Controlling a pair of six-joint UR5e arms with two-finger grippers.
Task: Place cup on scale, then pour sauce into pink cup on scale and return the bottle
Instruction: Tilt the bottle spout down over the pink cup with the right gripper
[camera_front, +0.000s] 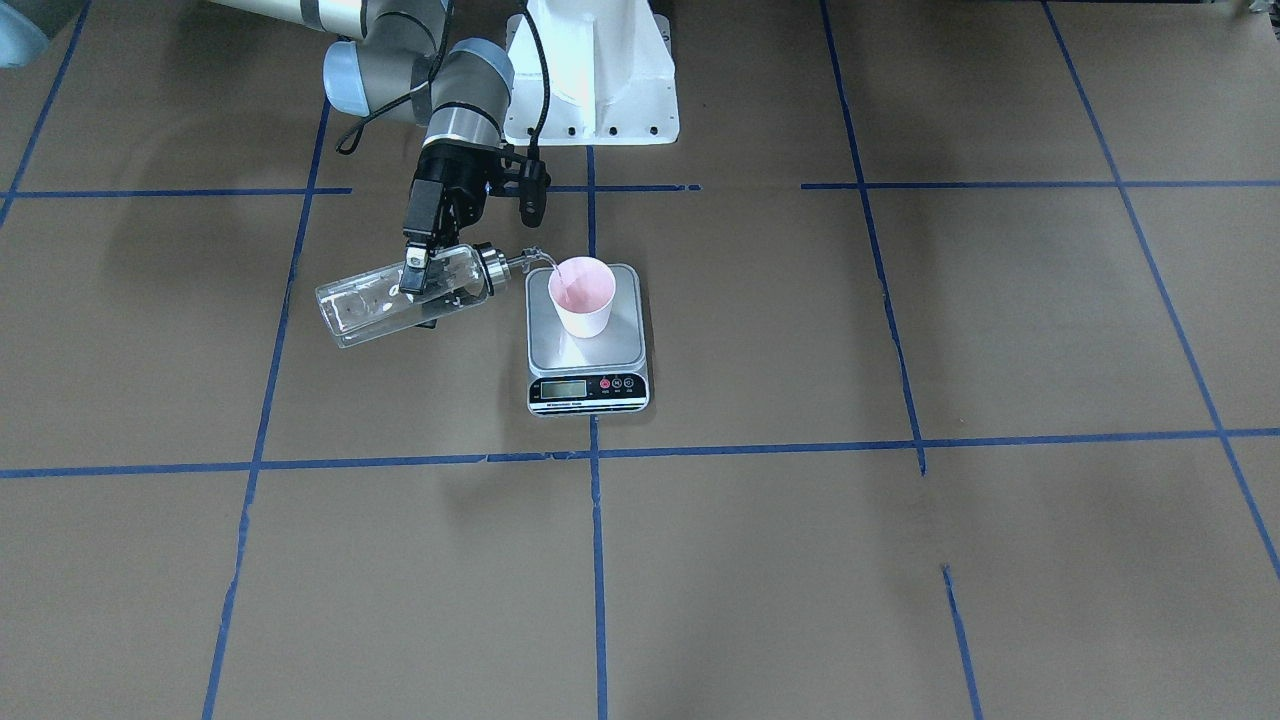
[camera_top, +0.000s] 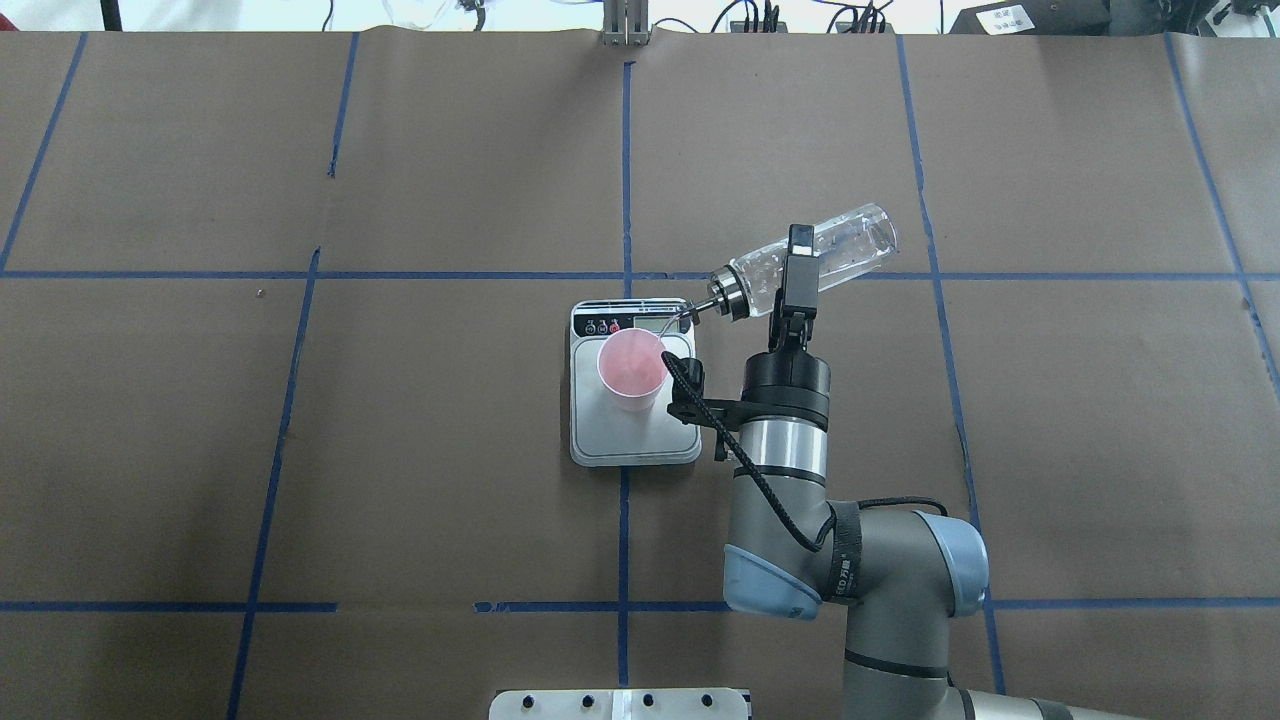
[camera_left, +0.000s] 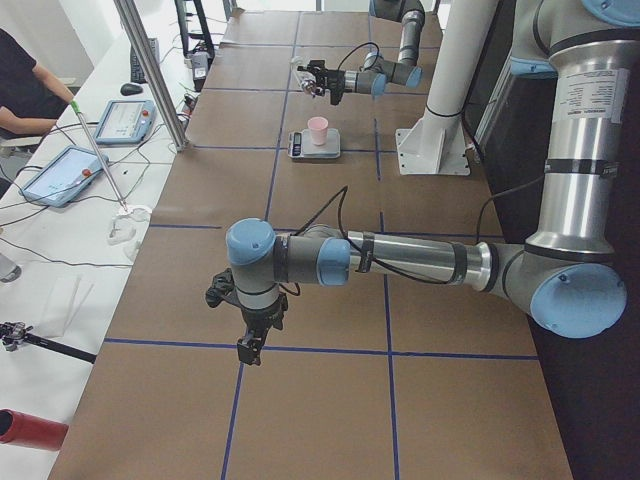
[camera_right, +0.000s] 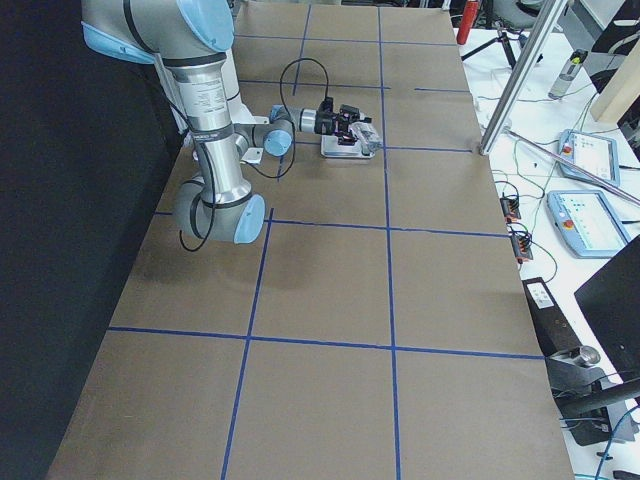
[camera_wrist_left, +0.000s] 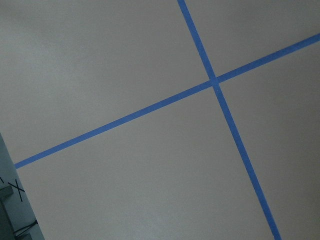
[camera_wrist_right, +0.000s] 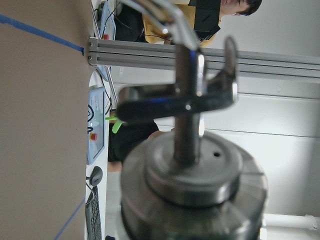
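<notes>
At the cup's (camera_front: 583, 297) rim, the right gripper (camera_front: 420, 285) tilts the bottle (camera_front: 365, 308), spout lowest.

Its fingers are clamped on the glass mid-body. From overhead, the bottle lies at two o'clock from the scale (camera_front: 622, 345). The cup stands upright on the steel platform. Whether the left gripper (camera_left: 245, 350) is apart or together cannot be told.

One cup (camera_front: 583, 296), one scale (camera_front: 588, 389), one bottle (camera_front: 365, 305)
</notes>
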